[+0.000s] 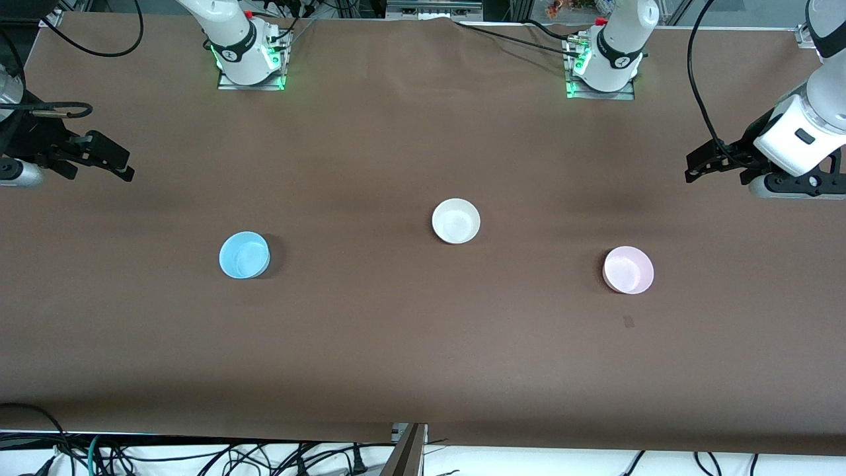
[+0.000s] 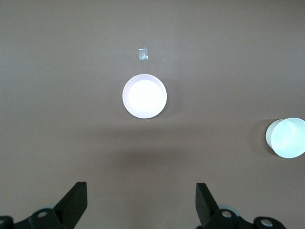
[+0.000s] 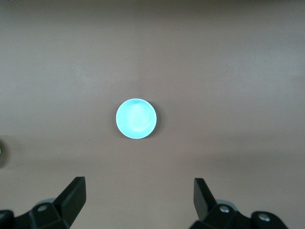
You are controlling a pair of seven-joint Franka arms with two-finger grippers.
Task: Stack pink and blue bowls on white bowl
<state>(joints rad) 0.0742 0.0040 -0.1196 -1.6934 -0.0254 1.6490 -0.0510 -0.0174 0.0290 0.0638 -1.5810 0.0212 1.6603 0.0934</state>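
Bowls sit apart on the brown table (image 1: 396, 344) — the white bowl (image 1: 456, 221) just right of frame centre, the blue bowl (image 1: 244, 254) lower left of it, the pink bowl (image 1: 628, 269) lower right, none stacked yet. A small tape scrap (image 1: 628, 321) lies just below the pink bowl. The left gripper (image 1: 694, 170) hangs at the frame's right edge and the right gripper (image 1: 122, 168) at its left edge — both spread wide, holding nothing.
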